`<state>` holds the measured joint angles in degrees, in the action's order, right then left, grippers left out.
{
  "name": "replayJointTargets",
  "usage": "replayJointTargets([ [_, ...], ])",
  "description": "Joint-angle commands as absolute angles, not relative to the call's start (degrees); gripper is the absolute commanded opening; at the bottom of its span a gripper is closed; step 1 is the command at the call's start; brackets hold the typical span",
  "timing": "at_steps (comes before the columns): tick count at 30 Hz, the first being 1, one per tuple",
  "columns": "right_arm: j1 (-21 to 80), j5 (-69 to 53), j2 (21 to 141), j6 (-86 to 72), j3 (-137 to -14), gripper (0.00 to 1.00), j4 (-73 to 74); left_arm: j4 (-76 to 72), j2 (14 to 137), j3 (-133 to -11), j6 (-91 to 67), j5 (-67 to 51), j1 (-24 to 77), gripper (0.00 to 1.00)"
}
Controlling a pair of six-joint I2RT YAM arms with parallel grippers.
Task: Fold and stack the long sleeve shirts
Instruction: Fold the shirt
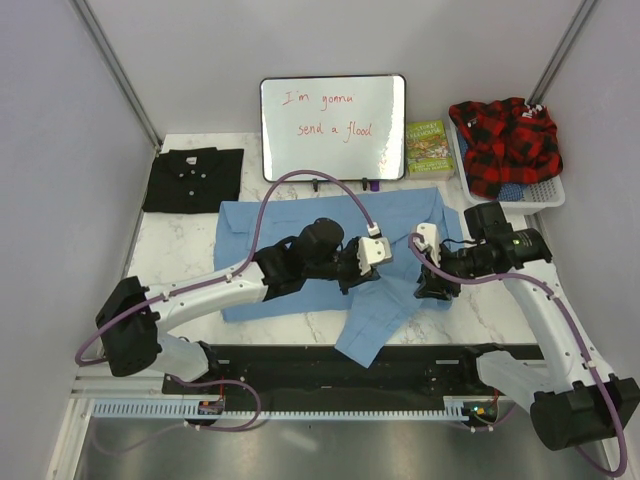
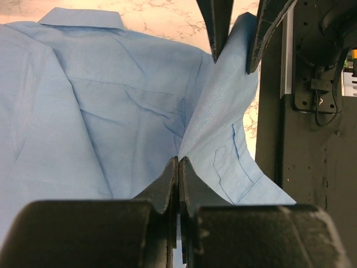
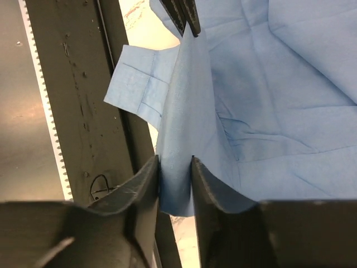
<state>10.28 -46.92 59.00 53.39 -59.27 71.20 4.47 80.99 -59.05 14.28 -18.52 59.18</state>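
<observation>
Top external: the light blue shirt [image 1: 290, 250] lies spread at the centre of the surface [image 1: 180, 250]. One sleeve [image 1: 375, 325] trails toward 6 o'clock over the near edge. The black shirt [image 1: 193, 178] sits folded at 10 o'clock, well apart. Both arms meet over the base of that sleeve, left jaws on the 9 o'clock side, right jaws on the 3 o'clock side, near each other. The sleeve's long axis runs roughly from 1 to 7 o'clock.

Left wrist: the left jaws are pressed together on a pinch of blue cloth. A raised ridge of sleeve runs from the tips toward 1 o'clock, into the right jaws. The collar [image 2: 81, 18] is at 11 o'clock and the cuff [image 2: 240, 173] lies at 3 o'clock, beside the black base plate [image 2: 312, 184].

Right wrist: the right jaws stand on either side of the same ridge, with cloth filling the gap between them. I cannot tell whether they grip it. The ridge runs to 12 o'clock, where the left jaws clamp it.

Judgement: the sleeve fold is in hand and depends on the taut ridge between the two arms. The shirt body lies toward 9 o'clock in the top view, so the sleeve should carry that way. The right jaws need a firm hold first.
</observation>
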Motion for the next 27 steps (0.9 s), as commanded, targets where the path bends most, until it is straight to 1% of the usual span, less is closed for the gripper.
replayJointTargets([
  [1,11.07,-48.52,59.41,52.56,-58.8,0.25,68.38,4.57,80.6,-61.52,11.43,-18.63,58.8,0.02],
  [3,11.34,-47.73,60.03,51.16,-59.76,0.0,67.5,5.09,79.81,-61.43,11.43,-18.89,58.8,0.02],
  [4,11.34,-47.29,60.12,50.72,-60.2,0.0,67.15,6.23,79.54,-61.87,12.38,-19.51,58.8,0.04],
  [5,11.34,-46.68,59.86,50.02,-60.64,0.0,66.63,7.72,79.02,-62.14,12.91,-19.51,58.62,0.12],
  [6,11.34,-46.32,59.59,49.75,-61.43,0.0,66.19,12.0,77.19,-62.23,13.62,-19.6,58.28,0.31],
  [7,11.34,-45.88,58.98,49.83,-61.87,0.0,65.92,14.56,75.95,-61.97,15.71,-20.82,57.49,0.4],
  [8,11.34,-45.36,58.8,49.83,-62.31,0.0,65.92,16.85,73.94,-61.18,16.78,-21.09,54.96,0.47],
  [9,11.34,-44.22,58.62,49.83,-63.1,0.0,65.92,22.7,69.83,-59.95,18.01,-22.05,53.02,0.55],
  [10,11.34,-43.77,58.71,49.83,-63.45,0.0,66.09,26.24,67.35,-57.59,22.28,-25.19,50.82,0.56],
  [11,11.34,-43.42,58.71,50.1,-63.81,0.0,66.44,31.15,65.06,-56.44,25.89,-27.14,45.49,0.57],
  [12,11.34,-42.9,58.71,50.45,-64.07,0.0,66.62,35.29,62.95,-55.29,29.49,-28.03,42.66,0.54],
  [13,11.34,-42.72,58.62,50.62,-64.07,0.0,66.62,43.34,58.41,-52.76,36.23,-29.6,39.58,0.53],
  [14,11.34,-42.63,58.54,50.62,-63.99,0.0,66.53,48.12,56.71,-51.69,40.65,-30.66,33.72,0.52],
  [16,11.34,-42.71,58.71,50.63,-63.98,0.0,66.53,58.21,51.62,-47.32,50.39,-27.97,29.46,0.51],
  [17,11.25,-42.63,58.88,50.54,-64.25,0.0,66.36,60.71,49.94,-45.72,53.41,-26.56,27.01,0.48],
  [19,11.34,-42.28,59.06,50.45,-64.42,0.0,66.1,62.66,44.34,-39.48,57.89,-20.96,25.06,0.48],
  [22,11.34,-41.92,59.41,49.75,-65.21,0.0,65.83,62.58,40.0,-32.71,62.47,-15.13,23.91,0.49],
  [25,11.34,-41.84,59.68,49.13,-66.62,0.0,65.74,60.56,38.85,-27.7,63.63,-9.86,23.91,0.5],
  [27,11.34,-41.57,59.76,49.22,-67.06,0.0,65.83,56.62,38.15,-24.72,65.03,-6.7,23.82,0.5],
])
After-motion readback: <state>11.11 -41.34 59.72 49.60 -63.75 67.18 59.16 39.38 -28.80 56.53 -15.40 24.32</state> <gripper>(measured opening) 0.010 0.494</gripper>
